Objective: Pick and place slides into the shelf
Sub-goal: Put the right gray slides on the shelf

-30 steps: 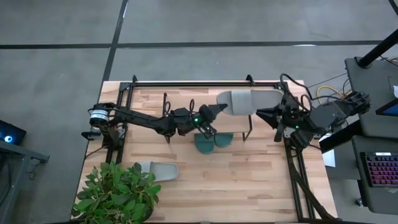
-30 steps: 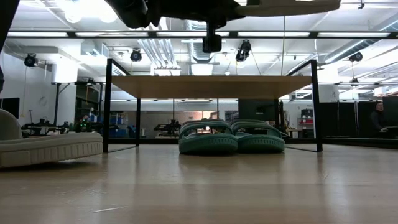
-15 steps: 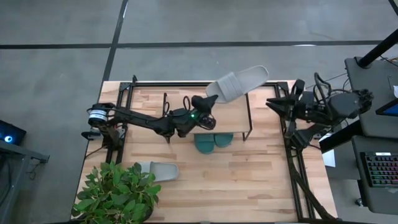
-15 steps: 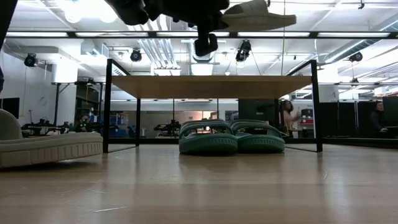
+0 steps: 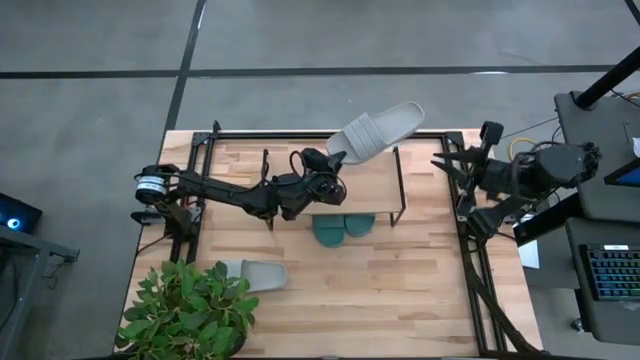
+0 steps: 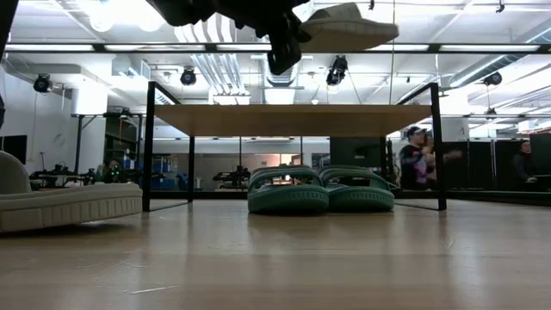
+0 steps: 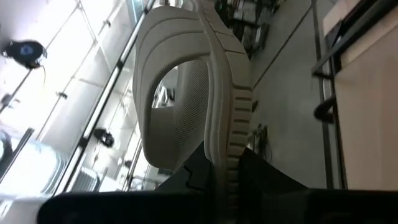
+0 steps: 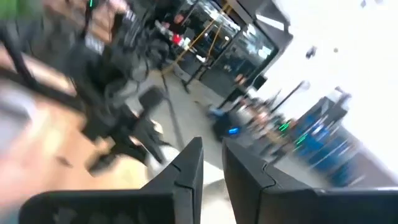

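My left gripper (image 5: 335, 160) is shut on a pale grey slide (image 5: 378, 130) and holds it in the air over the shelf's far side. The shelf (image 5: 372, 187) has a light wooden top board and black wire legs. Two teal slides (image 5: 340, 228) stand side by side under it on their soles, as the low view (image 6: 318, 191) also shows. The second grey slide (image 5: 255, 273) lies flat on the table near the plant. My right gripper (image 5: 448, 165) is open and hovers at the table's right edge, touching nothing. My left gripper pinches the grey slide's sole at the end nearest the strap (image 7: 227, 163). One finger (image 7: 186, 180) is on the footbed side by the strap, the other (image 7: 264, 180) on the tread side. The slide (image 6: 344, 26) is lifted clear above the shelf top, reaching away toward the far right.
A potted plant (image 5: 185, 305) fills the table's near left corner beside the second grey slide. Black frame rails run along the table's left (image 5: 190, 190) and right (image 5: 470, 250) edges. A person (image 6: 417, 159) moves in the room behind the table.
My right gripper has drawn back from the grey slide toward the table's right edge. My left gripper has shifted a little toward the far edge and turned. The slide, which lay level across the shelf's far side, now slants with its free end toward the far right.
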You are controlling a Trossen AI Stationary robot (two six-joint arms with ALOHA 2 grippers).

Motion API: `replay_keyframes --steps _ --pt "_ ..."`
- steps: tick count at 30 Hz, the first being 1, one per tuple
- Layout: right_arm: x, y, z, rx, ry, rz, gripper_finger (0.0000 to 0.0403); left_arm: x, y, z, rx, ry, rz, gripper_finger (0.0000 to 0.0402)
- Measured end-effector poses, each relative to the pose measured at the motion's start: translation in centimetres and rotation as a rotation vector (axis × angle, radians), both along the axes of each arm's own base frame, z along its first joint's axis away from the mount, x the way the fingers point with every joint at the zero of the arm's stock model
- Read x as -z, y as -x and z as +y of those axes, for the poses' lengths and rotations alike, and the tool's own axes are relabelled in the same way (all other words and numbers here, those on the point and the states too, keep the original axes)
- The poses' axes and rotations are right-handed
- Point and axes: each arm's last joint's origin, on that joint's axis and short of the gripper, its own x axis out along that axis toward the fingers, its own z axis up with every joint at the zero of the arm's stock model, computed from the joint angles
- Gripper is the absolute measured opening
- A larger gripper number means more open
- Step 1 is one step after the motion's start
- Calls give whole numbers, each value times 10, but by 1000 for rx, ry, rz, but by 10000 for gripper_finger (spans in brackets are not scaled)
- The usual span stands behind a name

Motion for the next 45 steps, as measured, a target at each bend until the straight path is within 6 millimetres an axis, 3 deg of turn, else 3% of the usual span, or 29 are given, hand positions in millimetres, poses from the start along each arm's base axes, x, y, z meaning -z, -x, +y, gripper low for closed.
replay_keyframes --steps 4,8,15,20,24,28,35,40,45 --pt "4 -10 5 -3 211 96 52 -1 1 0 -22 4 -2 17" --pt "10 -24 13 -11 287 160 65 -1 1 1 -23 22 -21 16" --pt "30 -53 29 -5 385 312 152 -2 3 1 -44 43 -38 16" --pt "41 -71 35 134 482 394 215 -2 3 1 -40 63 -59 16" --pt "46 -78 37 304 551 443 233 -2 3 1 -38 77 -71 16" --pt "47 -79 35 319 527 439 235 -2 3 0 -36 78 -72 16" --pt "47 -79 38 146 332 359 232 -3 3 0 -18 116 -116 15" --pt "48 -91 35 208 188 281 226 -4 2 0 -6 115 -119 15" --pt "57 -110 27 285 226 334 226 -12 -1 0 5 107 -141 15"
